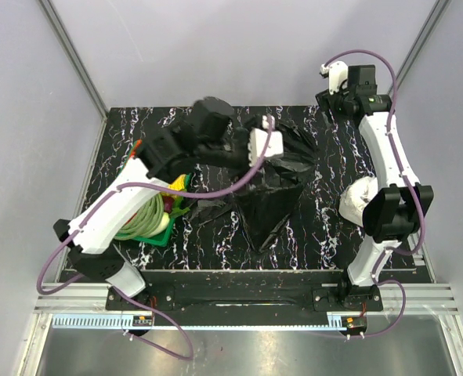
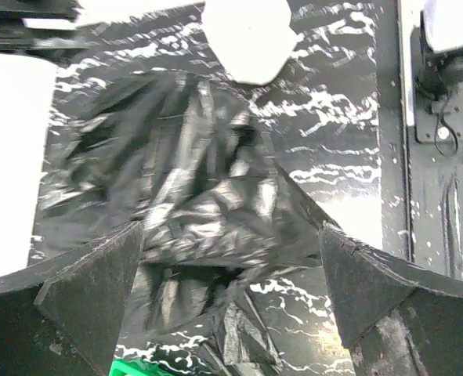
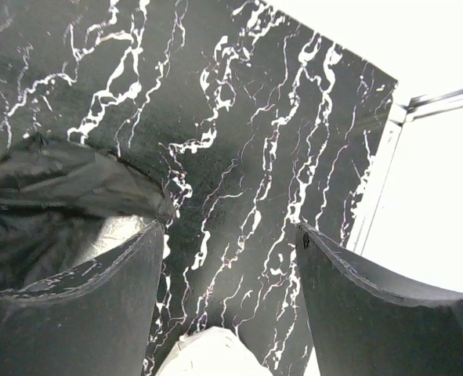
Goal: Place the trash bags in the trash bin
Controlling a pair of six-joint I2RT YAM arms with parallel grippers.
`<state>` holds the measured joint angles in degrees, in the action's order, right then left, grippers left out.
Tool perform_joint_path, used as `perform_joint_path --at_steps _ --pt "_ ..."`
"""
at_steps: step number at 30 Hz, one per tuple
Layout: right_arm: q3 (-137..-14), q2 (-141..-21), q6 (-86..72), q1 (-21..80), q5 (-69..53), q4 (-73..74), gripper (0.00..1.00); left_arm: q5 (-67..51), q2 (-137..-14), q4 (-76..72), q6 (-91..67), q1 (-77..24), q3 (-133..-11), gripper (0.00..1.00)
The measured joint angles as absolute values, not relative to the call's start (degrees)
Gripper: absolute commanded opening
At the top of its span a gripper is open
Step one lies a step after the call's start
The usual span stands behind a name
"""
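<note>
A large glossy black trash bag (image 1: 274, 192) drapes over a tall tapering shape at the table's middle; the trash bin itself is hidden. The left wrist view looks down on this crinkled bag (image 2: 192, 196). A small folded black bag (image 1: 207, 210) lies flat on the table to its left, and shows below the big bag (image 2: 243, 337) in the left wrist view. My left gripper (image 1: 272, 149) (image 2: 229, 231) hovers over the big bag's top, open and holding nothing. My right gripper (image 1: 327, 100) (image 3: 229, 227) stands open near the back right, with the bag's edge (image 3: 59, 184) at its left.
A shallow green tray (image 1: 159, 235) holding vegetables sits at the left under my left arm; its corner (image 2: 137, 368) shows in the left wrist view. The black marbled table (image 1: 333, 172) ends at a metal frame (image 3: 380, 180) on the right.
</note>
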<state>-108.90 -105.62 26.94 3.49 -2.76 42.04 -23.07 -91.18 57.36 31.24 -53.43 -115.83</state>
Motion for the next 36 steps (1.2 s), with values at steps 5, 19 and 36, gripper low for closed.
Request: perform_joint_path --at_steps 5,19,36 --pt "-109.5 -101.8 25.7 3.5 -4.3 43.2 0.71 -25.3 -89.6 57.3 29.7 -50.1 -120.6 0.97" --pt "-109.4 -96.1 23.0 3.5 -10.2 46.5 0.68 -23.6 -109.9 58.5 35.9 -46.2 -133.7 0.77" --pt "-103.7 -89.6 23.0 3.5 -11.7 46.6 0.63 -23.8 -114.1 61.0 39.5 -43.5 -127.2 0.33"
